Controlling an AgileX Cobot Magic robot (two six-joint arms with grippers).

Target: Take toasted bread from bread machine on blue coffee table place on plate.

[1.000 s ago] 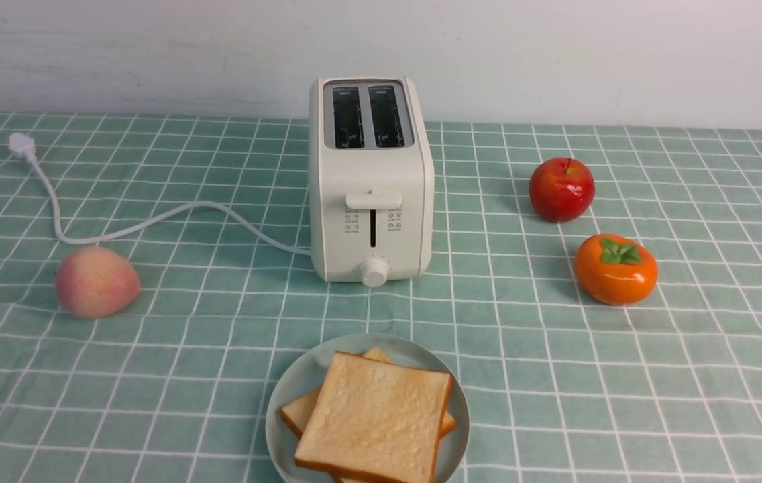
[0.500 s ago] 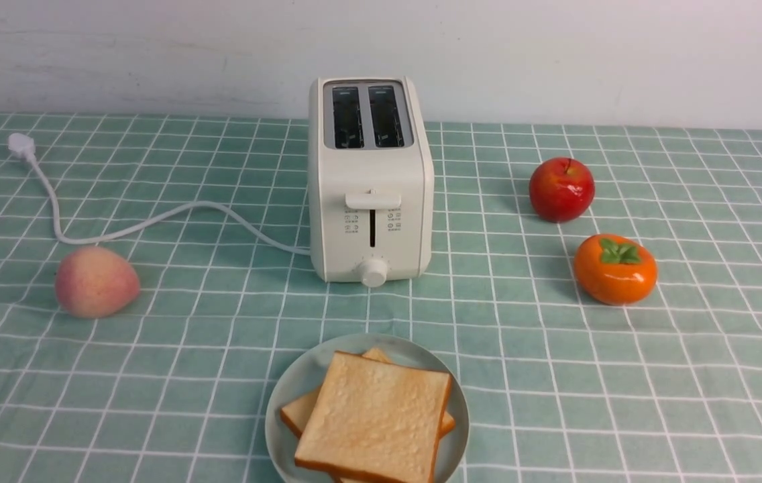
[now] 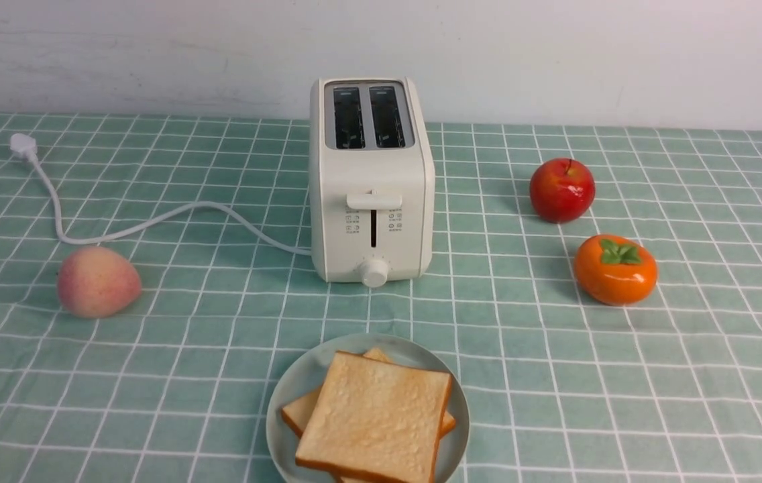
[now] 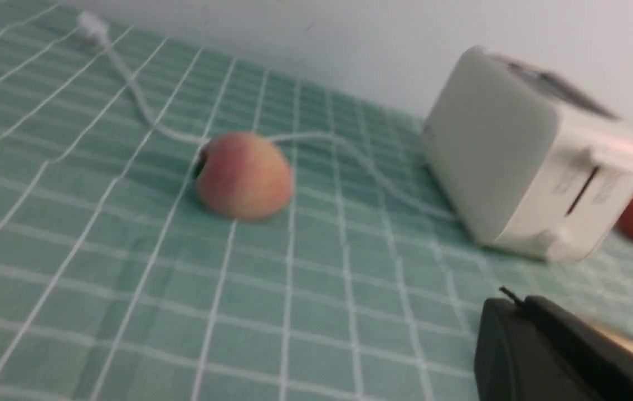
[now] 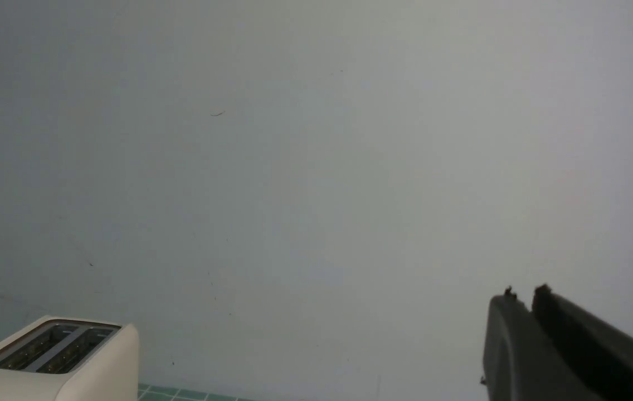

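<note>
Teal grid-cloth desk (image 3: pixel 689 376) before a white wall (image 3: pixel 153 54), bearing: cream bread machine (image 3: pixel 371 201) at centre rear, both slots empty, white cord (image 3: pixel 153 221) trailing left; peach (image 3: pixel 98 282) to its left; red apple (image 3: pixel 561 190) and orange persimmon (image 3: pixel 615 270) to its right, near each other. Toasted bread (image 3: pixel 374 416), two slices stacked askew, lies on the plate (image 3: pixel 287 396) at the near edge, in front of the bread machine. Left claw (image 4: pixel 517 301) closed, holding nothing, low over the desk; right claw (image 5: pixel 522 292) raised toward the wall, fingers close together, closed.
</note>
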